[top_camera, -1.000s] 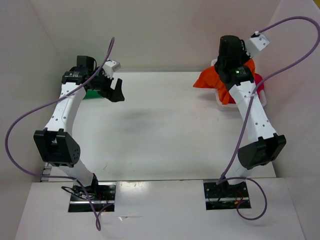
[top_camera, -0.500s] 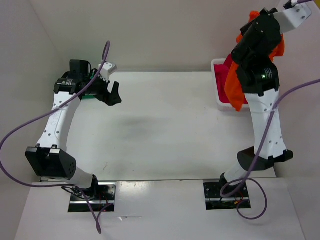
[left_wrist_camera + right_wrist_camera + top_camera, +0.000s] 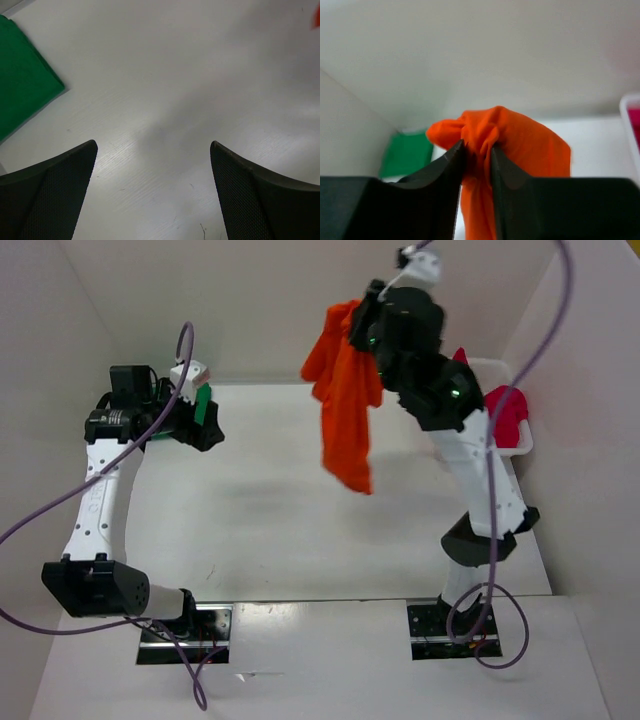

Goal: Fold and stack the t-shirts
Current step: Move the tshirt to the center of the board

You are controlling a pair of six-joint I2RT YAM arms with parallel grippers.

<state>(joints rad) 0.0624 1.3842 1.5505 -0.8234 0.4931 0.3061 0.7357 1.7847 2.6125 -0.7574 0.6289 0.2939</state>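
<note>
Top external view: the right arm is raised high over the far side of the desk (image 3: 270, 510), and the right gripper (image 3: 368, 320) holds the orange shirt (image 3: 345, 415) up in the air. The shirt is bunched at the top where it is held and hangs down in a long, loose drape over the far middle of the desk, left of the arm. From above it is not clear whether its low end touches the desk.

In the right wrist view, the right gripper (image 3: 476, 147) is pinched closed on a gathered knot of the orange shirt (image 3: 525, 145); cloth fills the narrow gap between the fingers and spills out beyond and below them.

The magenta shirt (image 3: 505, 412) lies crumpled in the white basket (image 3: 522, 445) at the far right edge of the desk, behind the right arm. A sliver of it (image 3: 635, 125) and the basket's rim (image 3: 625, 107) show at the right edge of the right wrist view.

The left arm reaches to the far left of the desk. In its wrist view, the left gripper (image 3: 153, 146) is spread wide with nothing between its fingers, hovering over bare desk. The green shirt (image 3: 22, 85) lies flat on the desk with straight edges, near the far left corner, apart from the fingers. It also shows as a green patch (image 3: 407, 152) low in the right wrist view.
</note>
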